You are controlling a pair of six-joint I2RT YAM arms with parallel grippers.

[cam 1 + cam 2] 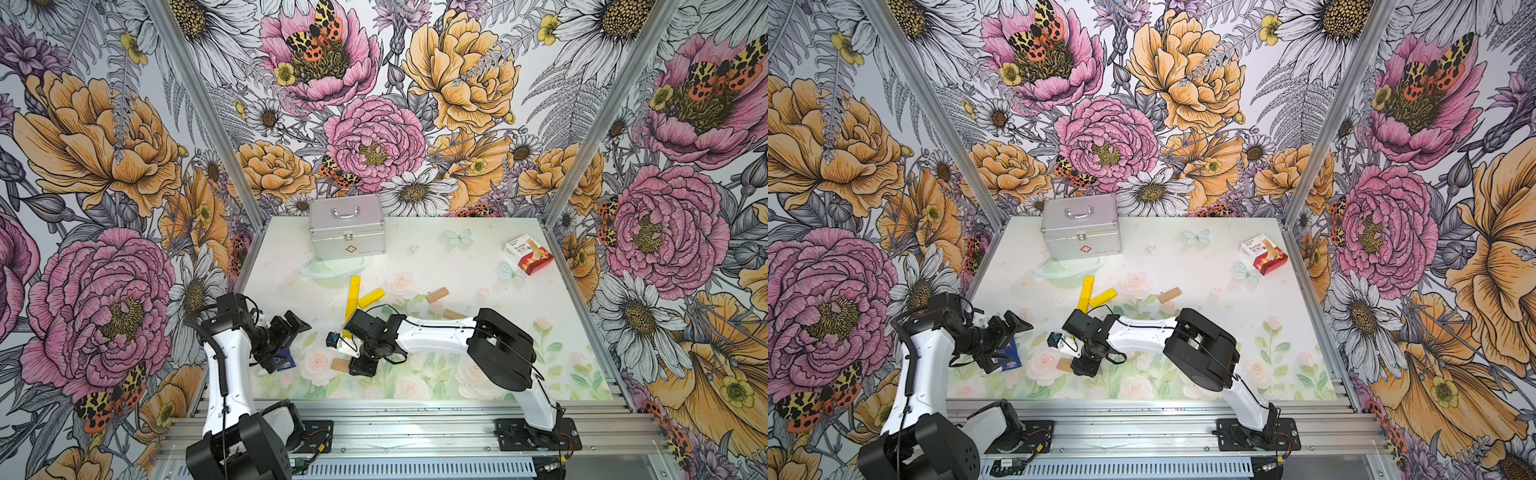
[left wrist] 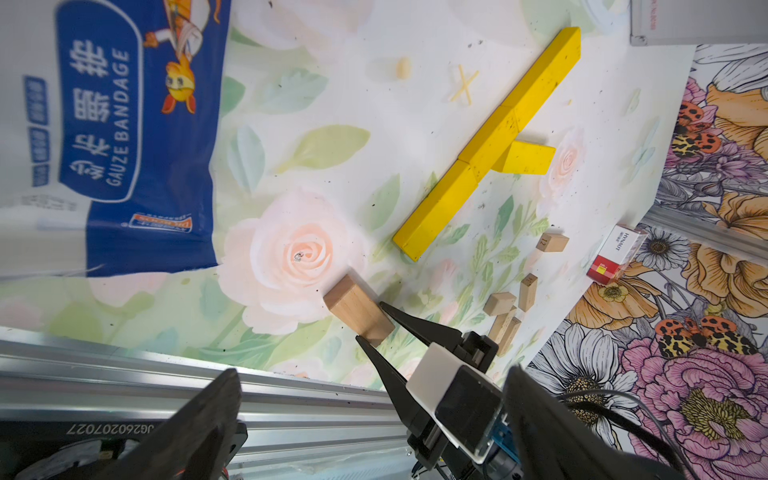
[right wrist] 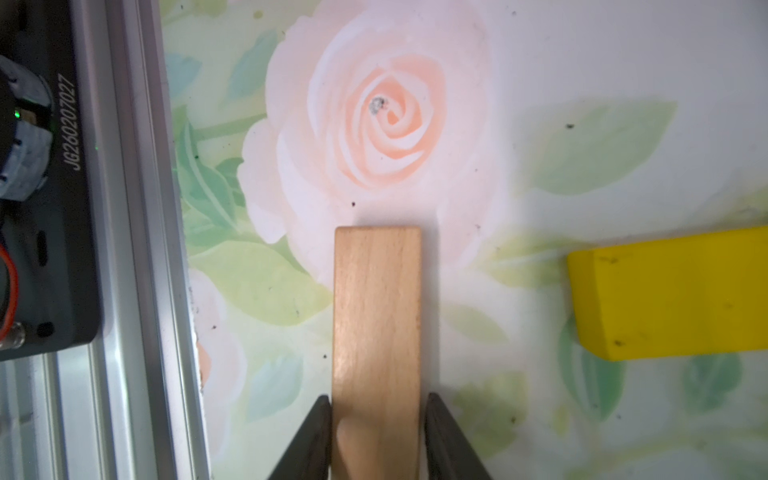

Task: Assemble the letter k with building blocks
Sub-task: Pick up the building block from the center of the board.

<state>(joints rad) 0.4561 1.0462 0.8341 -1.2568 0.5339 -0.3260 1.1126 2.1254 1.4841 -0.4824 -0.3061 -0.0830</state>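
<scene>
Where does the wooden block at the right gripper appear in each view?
In both top views: wooden block low, left of centre.
Left wrist view: block just below centre, in the right gripper.
Right wrist view: block from centre to bottom edge.
Shared landmark: the printed pink rose beside it.

Gauze sachet [image 1: 287, 359] mostly hidden under left gripper [image 1: 289, 343]. Yellow stem's [image 1: 353, 297] near end covered by right arm [image 1: 436, 330]. Pale block [image 3: 376, 332] cut off by right wrist view's edge.

Floral table [image 1: 478, 257]: silver case [image 1: 347, 227], red-white carton [image 1: 528, 253], yellow blocks [image 1: 353, 297], wooden blocks [image 1: 437, 295], blue sachet [image 1: 286, 358].
</scene>
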